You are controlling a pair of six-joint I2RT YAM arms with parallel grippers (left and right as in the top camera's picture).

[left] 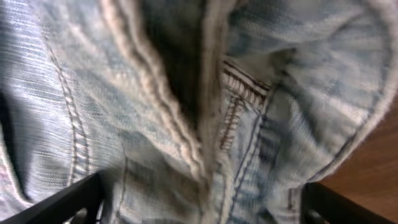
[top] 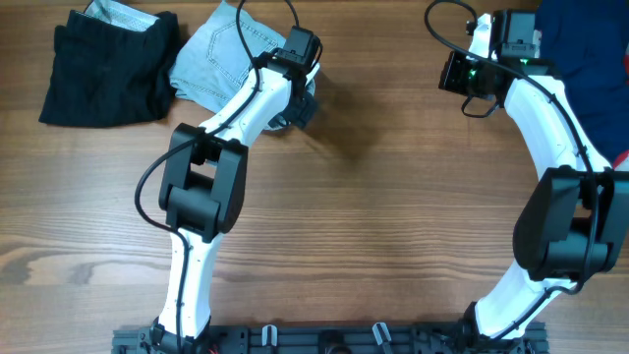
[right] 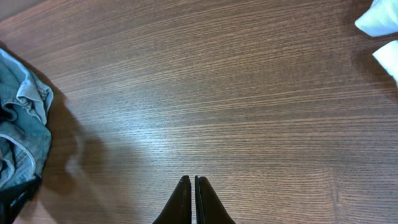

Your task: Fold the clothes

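1. Spanning the views, the wooden bench (top: pixel 393 197) carried the clothes.
2. A black garment (top: pixel 108 69) lay far-left, just beside the denim jeans (top: pixel 221 59).
3. The left hand (left: pixel 200 183) stood spread over the denim.
4. The right hand (right: pixel 191 180) was pressed together above bare wood.

Table (top: pixel 393 206): brown wood, grain seen running left to right in the overhead view. Darker streaks are noted across the middle. A pale patch of glare is recorded on the surface in the right wrist view. In the left wrist view only a lower-right corner of wood is exposed. A black rail (top: pixel 324 339) is seen along the near edge.
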